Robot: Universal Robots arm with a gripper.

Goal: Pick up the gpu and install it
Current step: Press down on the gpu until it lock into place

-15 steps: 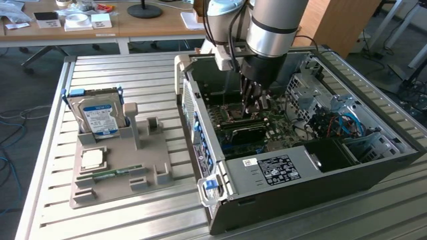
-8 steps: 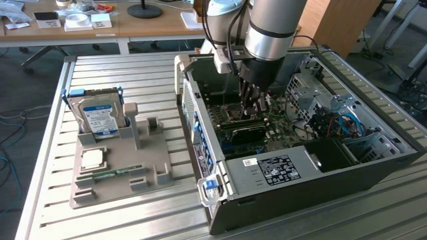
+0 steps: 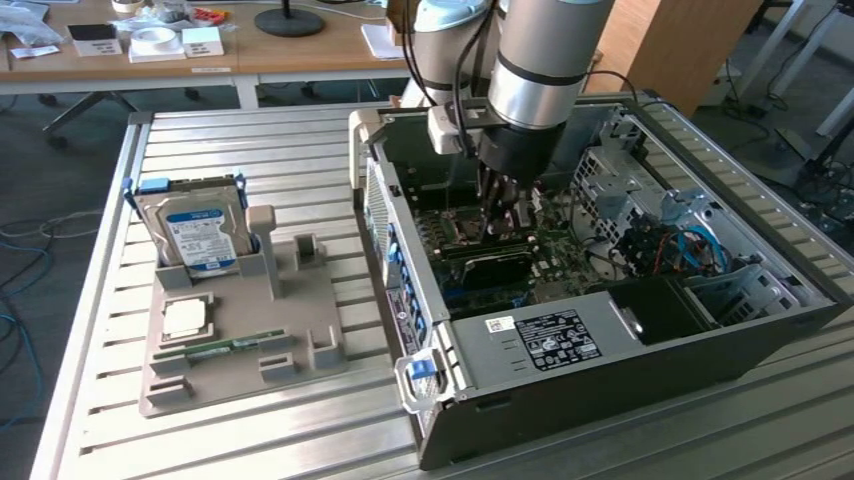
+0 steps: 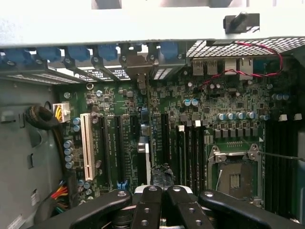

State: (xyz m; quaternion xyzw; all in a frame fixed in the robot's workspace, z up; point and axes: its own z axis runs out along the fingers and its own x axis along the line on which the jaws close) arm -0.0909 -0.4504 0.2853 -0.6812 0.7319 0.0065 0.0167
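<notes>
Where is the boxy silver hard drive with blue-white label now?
In the exterior view's left half, the hard drive stands upright in a beige plastic holder on the slatted metal table, apart from the open computer case.

no wording can be made out anywhere. the hard drive (image 3: 200,236) carries a blue and white label whose print is too small to read. a black label with white print (image 3: 566,338) and a small white sticker (image 3: 499,324) sit on the computer case (image 3: 587,385), both illegible. the motherboard (image 4: 200,119) markings are unreadable.
</notes>
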